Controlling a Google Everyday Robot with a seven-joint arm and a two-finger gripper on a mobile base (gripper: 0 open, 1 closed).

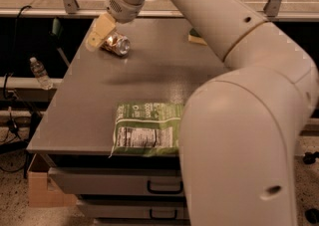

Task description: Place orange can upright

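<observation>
The orange can [117, 45] lies on its side at the far left of the grey table [149, 75], its silver end facing right and toward me. My gripper [97, 34] hangs right over the can's left end and hides part of it. I cannot tell whether it touches the can. My arm reaches in from the right and fills the right side of the view.
A green bag [147, 128] lies flat near the table's front edge. A sponge [195, 36] at the far right is mostly hidden behind my arm. A water bottle [39, 72] stands on a ledge left of the table. Drawers [119, 187] sit below the top.
</observation>
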